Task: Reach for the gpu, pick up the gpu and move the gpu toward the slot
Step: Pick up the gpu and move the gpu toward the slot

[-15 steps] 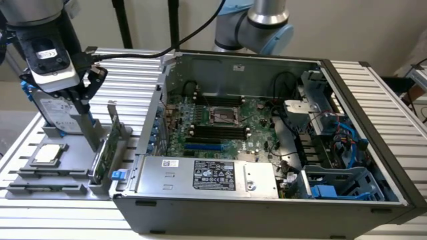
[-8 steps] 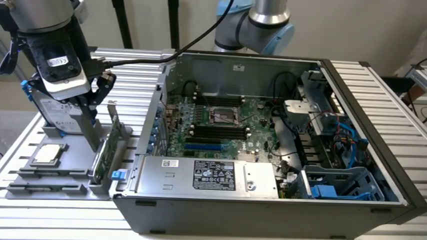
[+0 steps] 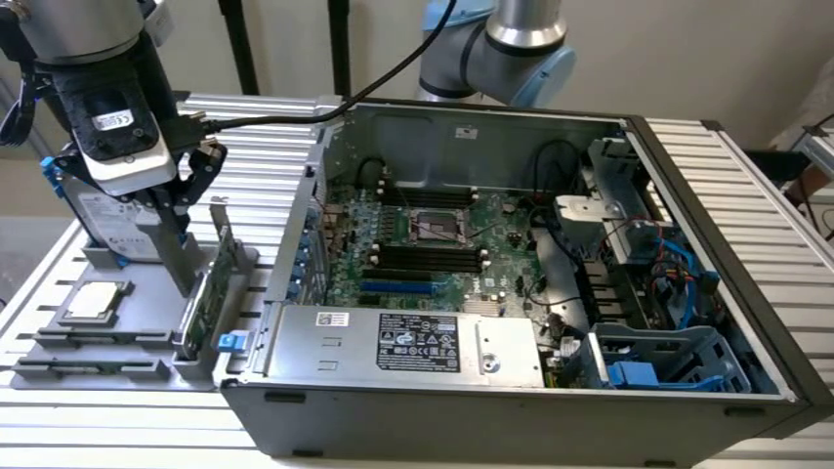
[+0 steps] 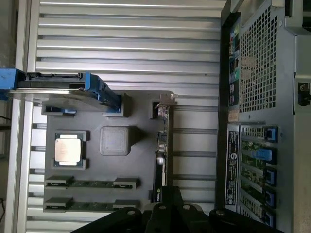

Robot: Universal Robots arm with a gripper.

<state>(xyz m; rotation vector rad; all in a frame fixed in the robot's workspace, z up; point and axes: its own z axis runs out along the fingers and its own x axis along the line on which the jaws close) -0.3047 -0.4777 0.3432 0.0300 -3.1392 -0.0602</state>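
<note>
Your gripper (image 3: 163,210) hangs over the gray holder (image 3: 193,369), and you cannot tell whether its jaws are open or closed. Just below the jaws, a little toward the open case (image 3: 391,420), the gpu (image 3: 206,293) stands on edge, seated in the holder. On the jaws' other side, away from the case, the hard drive (image 3: 92,210) stands upright. The chip (image 3: 94,301) lies flat near it.
</note>
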